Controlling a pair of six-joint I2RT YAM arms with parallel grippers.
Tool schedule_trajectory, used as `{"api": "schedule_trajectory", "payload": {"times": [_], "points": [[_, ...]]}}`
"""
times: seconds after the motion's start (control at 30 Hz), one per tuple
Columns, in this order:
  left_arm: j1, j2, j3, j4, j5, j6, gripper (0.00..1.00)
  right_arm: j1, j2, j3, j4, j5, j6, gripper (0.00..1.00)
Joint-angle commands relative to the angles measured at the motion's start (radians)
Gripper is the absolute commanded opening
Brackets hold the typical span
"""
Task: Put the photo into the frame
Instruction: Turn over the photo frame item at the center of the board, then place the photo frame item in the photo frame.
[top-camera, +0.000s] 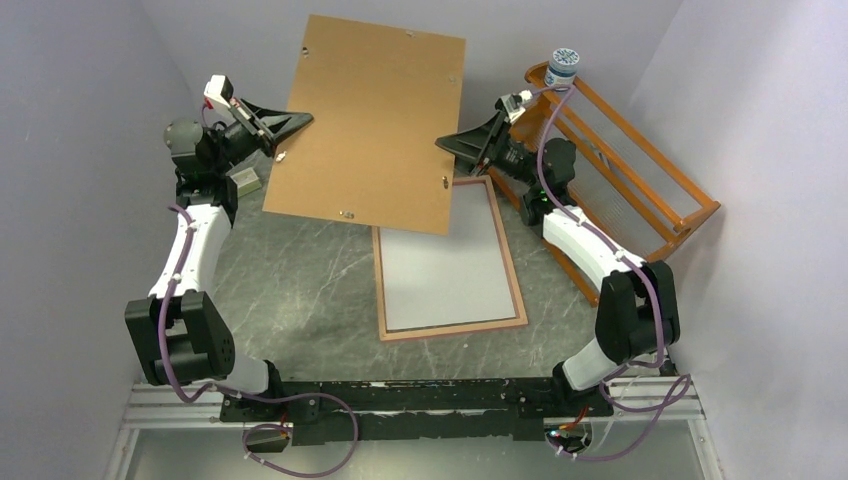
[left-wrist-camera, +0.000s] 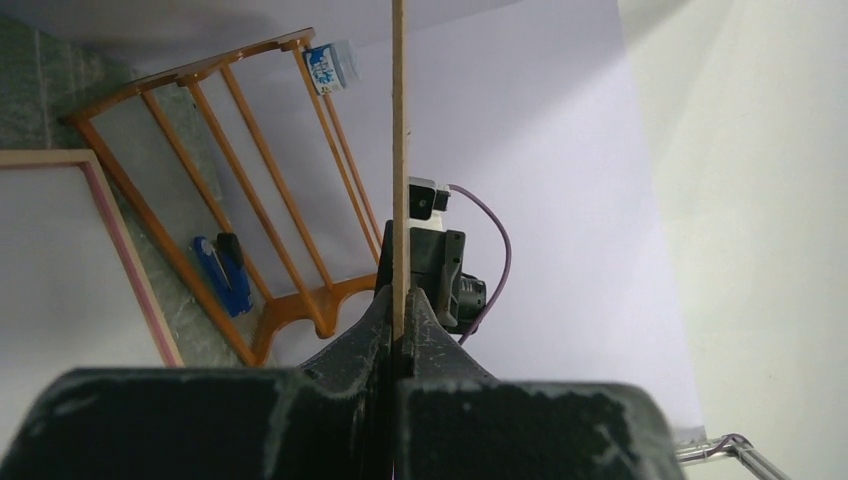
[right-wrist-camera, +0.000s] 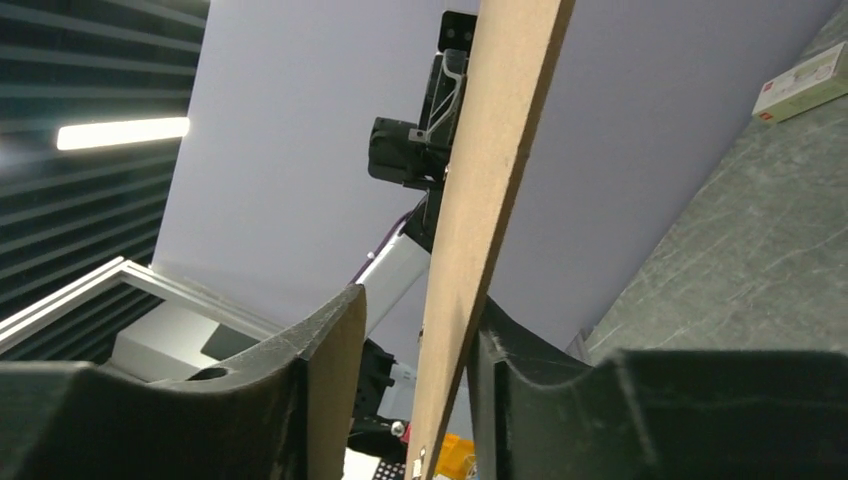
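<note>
A stiff brown backing board (top-camera: 370, 120) hangs tilted in the air above the far half of the table. My left gripper (top-camera: 300, 122) is shut on its left edge; in the left wrist view the board (left-wrist-camera: 400, 150) is pinched edge-on between the jaws (left-wrist-camera: 400, 318). My right gripper (top-camera: 447, 143) is at the right edge with its jaws open around the board (right-wrist-camera: 500, 130); the board leans on one finger (right-wrist-camera: 500, 350), with a gap to the other. The pinkish frame (top-camera: 512, 275) lies flat below, filled by a pale grey surface. No sea print shows.
An orange wooden rack (top-camera: 640, 170) stands at the right, with a blue-and-white pot (top-camera: 563, 65) on its top rail and a blue tool (left-wrist-camera: 225, 275) under it. A small box (top-camera: 245, 180) lies at the far left. Walls close in on both sides.
</note>
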Motion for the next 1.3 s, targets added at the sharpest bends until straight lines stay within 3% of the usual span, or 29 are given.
{"api": "schedule_trajectory", "payload": {"times": [0.0,0.1,0.27,0.4,0.53,0.67,0.77,0.93,1.27], "points": [[0.000,-0.067,-0.021,0.099,-0.014,-0.040,0.03,0.007,-0.033,0.076,-0.061,0.047,-0.045,0.40],[-0.003,-0.073,-0.043,0.111,0.005,-0.046,0.03,0.015,-0.021,0.117,-0.174,0.056,-0.078,0.31],[-0.006,-0.096,-0.078,0.043,0.021,0.009,0.04,0.016,-0.007,0.125,-0.248,0.042,-0.096,0.03],[-0.006,-0.132,-0.074,-0.205,0.014,0.190,0.28,0.003,-0.032,0.102,-0.307,0.036,-0.143,0.00],[-0.005,-0.150,-0.030,-0.565,-0.034,0.434,0.63,-0.022,-0.079,0.129,-0.535,0.034,-0.299,0.00],[-0.004,-0.133,-0.007,-0.797,-0.105,0.621,0.78,-0.070,-0.123,0.090,-0.632,0.006,-0.369,0.00],[-0.004,-0.105,-0.027,-0.875,-0.137,0.705,0.81,-0.107,-0.151,0.061,-0.731,-0.026,-0.451,0.00],[-0.010,-0.042,-0.116,-0.870,-0.146,0.752,0.79,-0.123,-0.161,0.125,-1.154,-0.029,-0.795,0.00],[-0.174,0.178,-0.160,-0.841,-0.245,0.831,0.73,-0.164,-0.113,0.075,-1.352,-0.035,-1.026,0.00]]}}
